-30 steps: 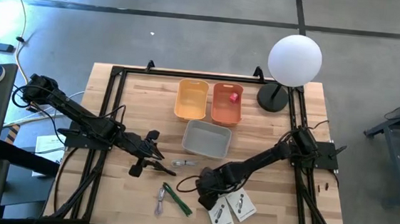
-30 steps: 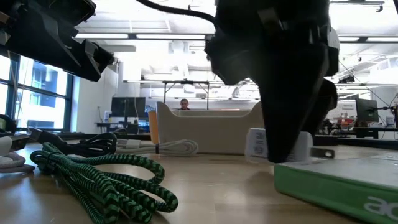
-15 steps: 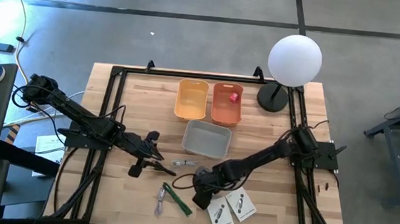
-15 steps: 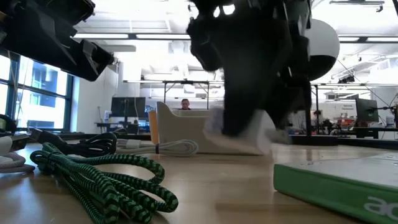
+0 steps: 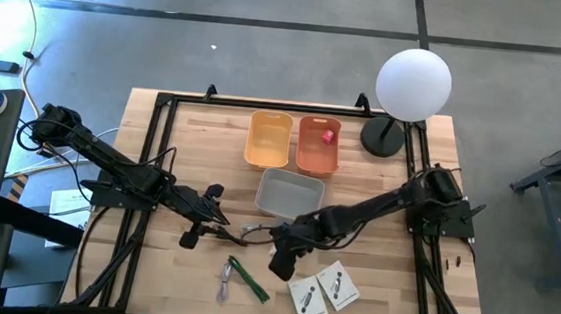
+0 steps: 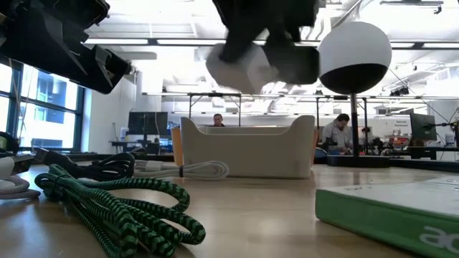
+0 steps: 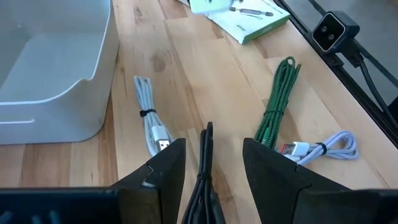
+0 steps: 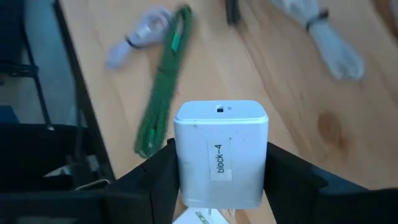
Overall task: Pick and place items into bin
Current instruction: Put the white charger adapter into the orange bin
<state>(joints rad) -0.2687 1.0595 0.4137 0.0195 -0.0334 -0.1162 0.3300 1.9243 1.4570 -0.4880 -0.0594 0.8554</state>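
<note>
One smooth white plastic block [image 8: 221, 152] clamped in right claw [image 8: 219, 186]; left claw [image 7: 208, 165] agape, empty.

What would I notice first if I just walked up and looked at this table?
Probably the big white ball lamp at the table's far right corner. Next, the right gripper in the middle, holding a white charger block up off the wood. Near the front edge lies a green braided cable, with two white packets beside it.

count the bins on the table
3. The yellow bin and the orange bin sit side by side at the far edge; the grey bin lies just in front of them, mid-table. None seems hidden.
</note>
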